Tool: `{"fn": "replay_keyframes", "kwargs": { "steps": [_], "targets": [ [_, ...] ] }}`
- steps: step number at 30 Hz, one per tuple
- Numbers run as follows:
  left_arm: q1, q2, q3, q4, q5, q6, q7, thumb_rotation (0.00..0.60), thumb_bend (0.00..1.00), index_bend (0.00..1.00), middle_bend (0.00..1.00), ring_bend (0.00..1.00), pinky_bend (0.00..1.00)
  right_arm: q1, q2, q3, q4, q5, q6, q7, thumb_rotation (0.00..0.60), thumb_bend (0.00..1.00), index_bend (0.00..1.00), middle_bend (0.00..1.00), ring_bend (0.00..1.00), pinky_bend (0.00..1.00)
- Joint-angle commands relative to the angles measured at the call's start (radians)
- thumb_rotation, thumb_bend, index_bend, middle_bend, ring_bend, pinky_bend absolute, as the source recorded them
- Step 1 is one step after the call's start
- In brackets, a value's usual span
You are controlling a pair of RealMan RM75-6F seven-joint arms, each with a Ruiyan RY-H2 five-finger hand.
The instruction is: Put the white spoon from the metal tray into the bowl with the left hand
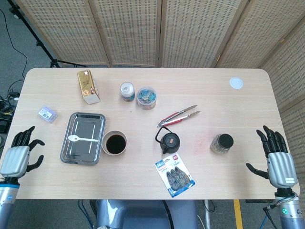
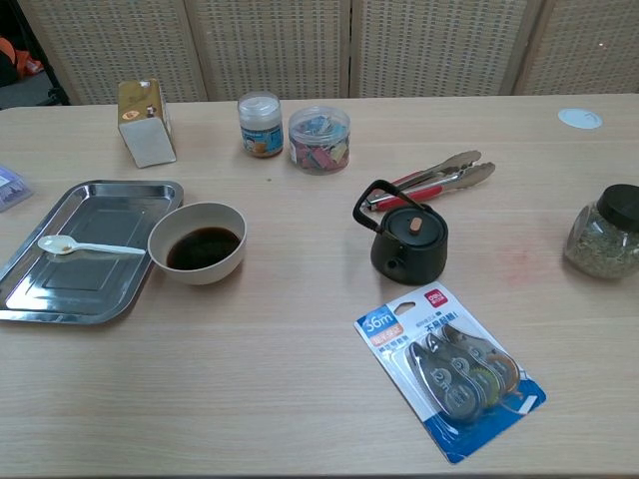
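On the left part of the table (image 1: pixel 200 86) sits the metal tray (image 1: pixel 82 152), with the white spoon (image 1: pixel 83 139) lying flat across it, bowl end to the far left, handle pointing at the bowl (image 1: pixel 114 143). Bowl stands just beside the tray's right edge, dark liquid inside, spoon not in it yet. Left hand (image 1: pixel 19 157) hangs at the table's left edge, well apart from the tray, fingers spread, holding nothing. Right hand (image 1: pixel 276 160) at the right edge, palm-back up, fingers spread wide, empty too. Neither hand shows in the chest view. Mid-table: black teapot (image 1: pixel 169 141), red-handled tongs (image 1: pixel 178 115) behind it, blister pack of correction tape (image 1: pixel 174 175) in front. Glass jar with black lid (image 1: pixel 222 143) to the right, near the right hand. Far side: gold box (image 1: pixel 88 86), and apart from it small jar (image 1: pixel 127 91) and clear tub of clips (image 1: pixel 146 97), these two touching or nearly so. Small purple packet (image 1: pixel 47 114) near the left edge, white disc (image 1: pixel 236 83) at the far right corner.
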Motion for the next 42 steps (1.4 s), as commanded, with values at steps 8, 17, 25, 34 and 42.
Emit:
{"fn": "replay_keyframes", "kwargs": {
  "steps": [8,17,25,34,42],
  "targets": [
    [-0.153,-0.090,-0.052,0.100,-0.080,-0.172,0.039,0.600,0.33,0.49,0.00,0.00,0.00,0.000,0.002,0.006,0.002,0.012,-0.003,0.008,0.600,0.03,0.00,0.00,0.00,0.00],
    [-0.237,-0.215,-0.059,0.235,-0.079,-0.233,0.040,0.600,0.32,0.53,0.00,0.00,0.00,0.003,0.001,0.011,0.010,0.026,-0.014,0.015,0.600,0.03,0.00,0.00,0.00,0.00],
    [-0.284,-0.282,-0.055,0.316,-0.092,-0.287,0.030,0.600,0.32,0.54,0.00,0.00,0.00,0.003,0.004,0.014,0.013,0.036,-0.019,0.023,0.600,0.03,0.00,0.00,0.00,0.00],
    [-0.334,-0.346,-0.067,0.359,-0.152,-0.345,0.061,0.600,0.33,0.54,0.00,0.00,0.00,0.002,0.012,0.012,0.011,0.039,-0.025,0.042,0.600,0.03,0.00,0.00,0.00,0.00],
    [-0.365,-0.386,-0.070,0.386,-0.189,-0.369,0.102,0.600,0.34,0.54,0.00,0.00,0.00,0.001,0.021,0.017,0.010,0.049,-0.028,0.062,0.600,0.03,0.00,0.00,0.00,0.00]
  ]
}}
